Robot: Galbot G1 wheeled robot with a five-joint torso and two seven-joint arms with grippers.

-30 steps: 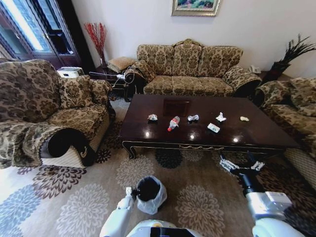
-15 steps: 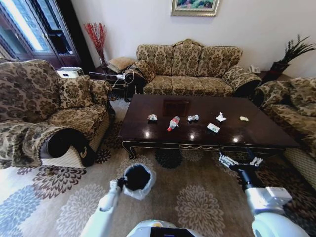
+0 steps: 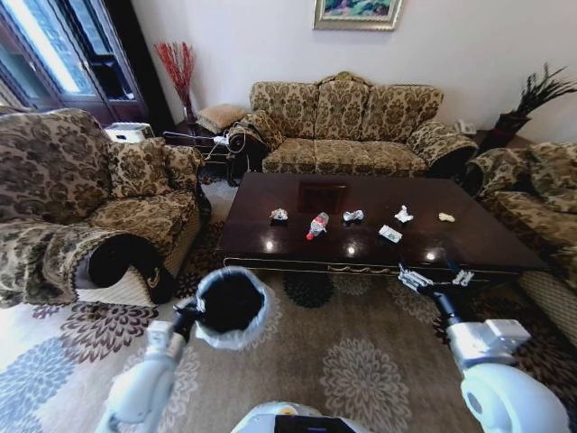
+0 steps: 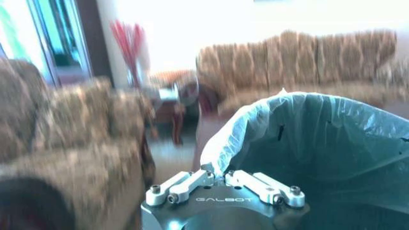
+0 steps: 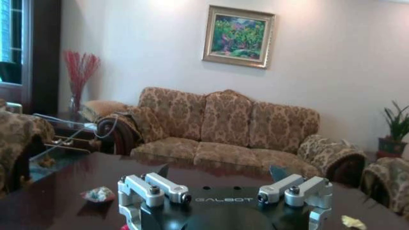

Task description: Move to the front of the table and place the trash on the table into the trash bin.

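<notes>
Left wrist view: the left gripper's (image 4: 221, 178) fingers are drawn in tight on the rim of the trash bin (image 4: 319, 143), pinching the whitish liner folded over it; the bin's dark mouth opens just past the knuckles. In the head view the same left gripper (image 3: 191, 311) holds the trash bin (image 3: 229, 305) off the patterned carpet (image 3: 361, 361), at about 8 o'clock from the table (image 3: 379, 248) and just short of its near left corner.

The right gripper (image 5: 222, 178) has its fingers spread wide, with nothing between them; in the head view the right gripper (image 3: 431, 280) hovers at the table's near edge, toward the right end, at about 5 o'clock from the trash.

The trash lies in a loose row across the middle of the glossy dark top; from 9 o'clock to 3 o'clock: a small colourful wrapper (image 3: 279, 215), the clear bottle (image 3: 316, 225) with its red cap lying on its side, a crumpled white paper (image 3: 352, 216), a flat pale wrapper (image 3: 389, 234) nearer the front edge, another crumpled white paper (image 3: 403, 215), and a yellowish scrap (image 3: 446, 216); all are apart from each other. The right wrist view catches the colourful wrapper (image 5: 97, 194) and the yellowish scrap (image 5: 353, 222) on the tabletop beyond the gripper.

A floral sofa (image 3: 347, 126) stands at 12 o'clock behind the table, an armchair (image 3: 81, 198) at 9 o'clock.
</notes>
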